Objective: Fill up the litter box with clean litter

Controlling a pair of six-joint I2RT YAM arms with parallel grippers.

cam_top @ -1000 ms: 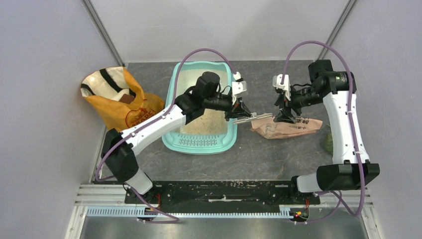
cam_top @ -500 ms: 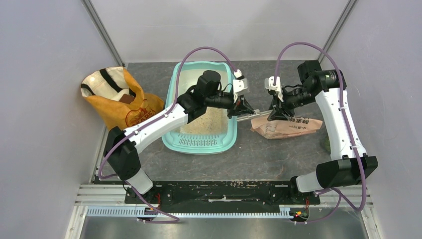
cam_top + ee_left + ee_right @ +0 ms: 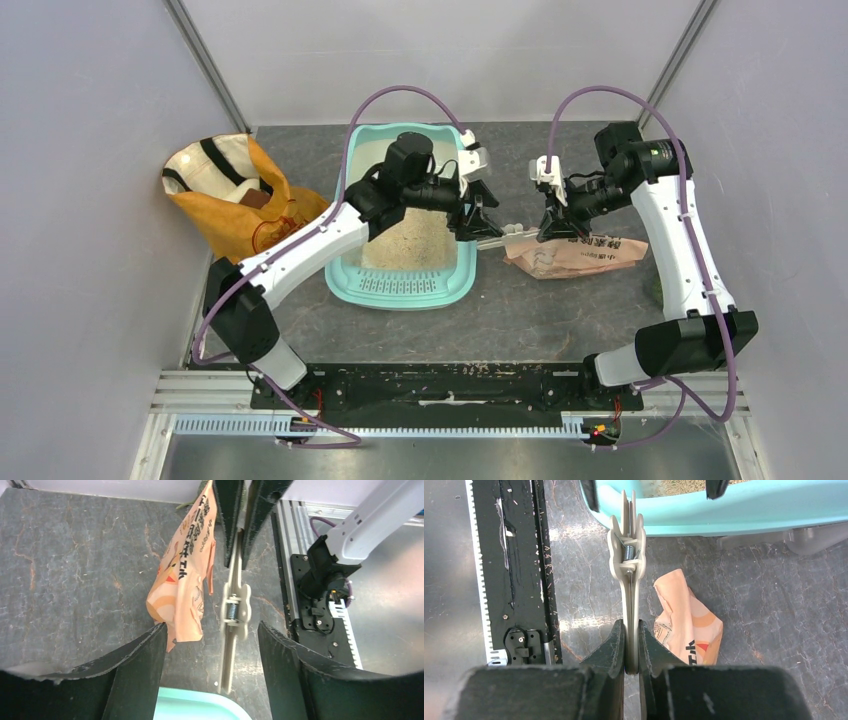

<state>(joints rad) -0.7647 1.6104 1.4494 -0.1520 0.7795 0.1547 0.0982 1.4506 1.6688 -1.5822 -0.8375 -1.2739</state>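
Note:
The mint-teal litter box stands at mid-table with a tan heap of clean litter inside. A pale spring clip hangs between both arms, just right of the box. My right gripper is shut on the clip's far end, its jaws pressed tight on the flat handles. My left gripper stands open around the clip's other end, with its fingers well apart and touching nothing. A corner of the box shows under it.
A crumpled pink-tan paper bag lies flat to the right of the box, under my right gripper. An orange-yellow bag with black straps stands at the left. The black base rail runs along the near edge.
My right gripper has closed on the clip. My left gripper, shut on the clip before, has opened and let it go. My right arm shifted slightly left.

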